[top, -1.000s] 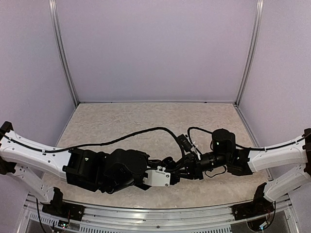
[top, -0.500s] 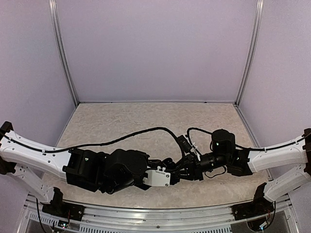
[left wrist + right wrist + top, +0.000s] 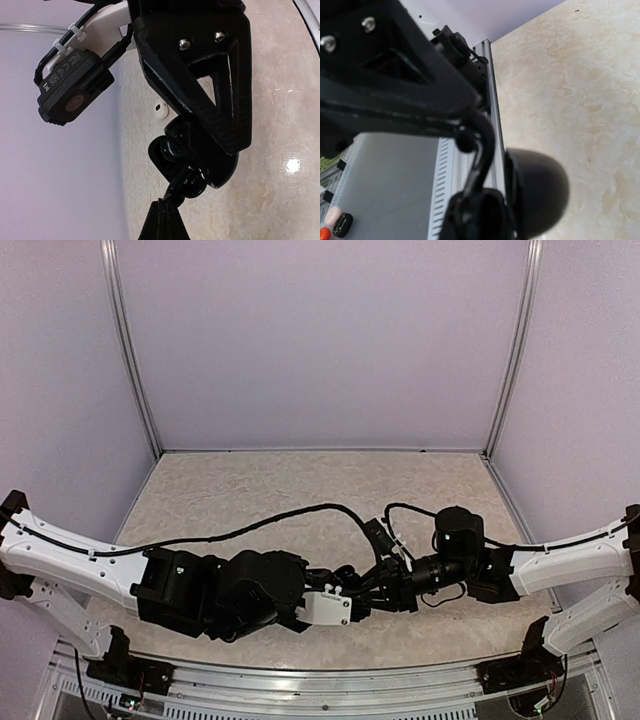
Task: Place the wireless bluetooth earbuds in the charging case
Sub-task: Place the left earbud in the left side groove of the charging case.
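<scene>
Two robot arms meet low over a beige table (image 3: 300, 485), near its front edge, at a small black charging case (image 3: 537, 192).
The right gripper (image 3: 374, 585) is clamped on the case. The left gripper (image 3: 166, 210) is pinched fully closed, its tips at a glossy black lump at the case's mouth; whether that is an earbud cannot be told. One white earbud (image 3: 160, 108) lies loose on the table just beyond the case.
</scene>
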You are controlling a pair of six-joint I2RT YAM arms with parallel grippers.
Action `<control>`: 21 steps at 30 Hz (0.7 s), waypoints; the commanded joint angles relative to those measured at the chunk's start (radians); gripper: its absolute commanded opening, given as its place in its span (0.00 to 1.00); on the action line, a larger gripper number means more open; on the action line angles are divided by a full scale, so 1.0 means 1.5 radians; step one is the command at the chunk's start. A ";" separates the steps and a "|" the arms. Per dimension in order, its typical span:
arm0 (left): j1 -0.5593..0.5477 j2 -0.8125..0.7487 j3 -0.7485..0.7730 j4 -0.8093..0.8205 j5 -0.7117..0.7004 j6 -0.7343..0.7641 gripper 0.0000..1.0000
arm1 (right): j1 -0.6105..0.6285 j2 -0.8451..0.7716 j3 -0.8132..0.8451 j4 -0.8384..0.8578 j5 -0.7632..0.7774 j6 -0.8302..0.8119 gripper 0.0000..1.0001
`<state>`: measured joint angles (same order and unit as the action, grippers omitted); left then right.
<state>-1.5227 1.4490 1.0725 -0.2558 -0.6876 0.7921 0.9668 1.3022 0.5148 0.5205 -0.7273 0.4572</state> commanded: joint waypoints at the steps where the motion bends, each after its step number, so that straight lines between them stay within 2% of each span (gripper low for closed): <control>1: -0.018 -0.009 0.008 0.004 0.024 0.012 0.00 | 0.011 -0.004 0.020 0.016 0.009 -0.001 0.00; 21: -0.024 -0.029 0.007 -0.020 0.048 0.007 0.00 | 0.005 -0.005 0.008 0.048 -0.005 0.004 0.00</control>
<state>-1.5410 1.4242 1.0725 -0.2798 -0.6670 0.8017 0.9730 1.3022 0.5148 0.5289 -0.7307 0.4618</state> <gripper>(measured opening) 0.011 0.204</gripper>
